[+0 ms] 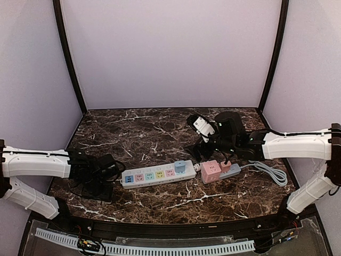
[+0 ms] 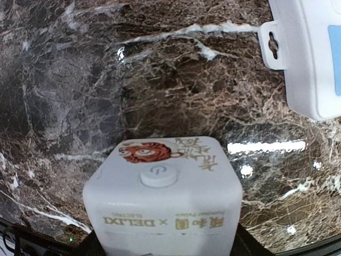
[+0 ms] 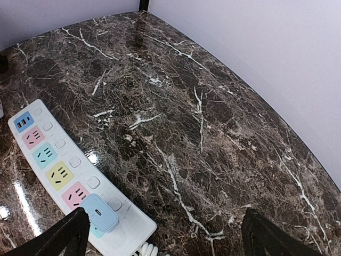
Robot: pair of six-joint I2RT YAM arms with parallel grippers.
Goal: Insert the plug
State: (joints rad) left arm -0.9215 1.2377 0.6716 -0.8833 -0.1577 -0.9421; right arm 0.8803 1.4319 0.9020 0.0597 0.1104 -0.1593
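Observation:
A white power strip (image 1: 158, 175) with pastel sockets lies across the table's middle, a light blue plug (image 1: 180, 168) seated in its right end. My left gripper (image 1: 104, 172) sits just left of the strip, closing on a white cube adapter (image 2: 162, 197) with a round button and a tiger print; the strip's end (image 2: 314, 53) shows at upper right. My right gripper (image 1: 201, 149) hovers open and empty behind the strip's right end. In the right wrist view its fingers (image 3: 58, 240) spread wide above the strip (image 3: 58, 170) and the blue plug (image 3: 99, 212).
A pink cube socket (image 1: 211, 171) with a pink-and-grey plug (image 1: 229, 168) sits right of the strip, and a grey cable (image 1: 269, 172) loops toward the right arm. Purple walls enclose the dark marble table (image 1: 154, 133) on three sides.

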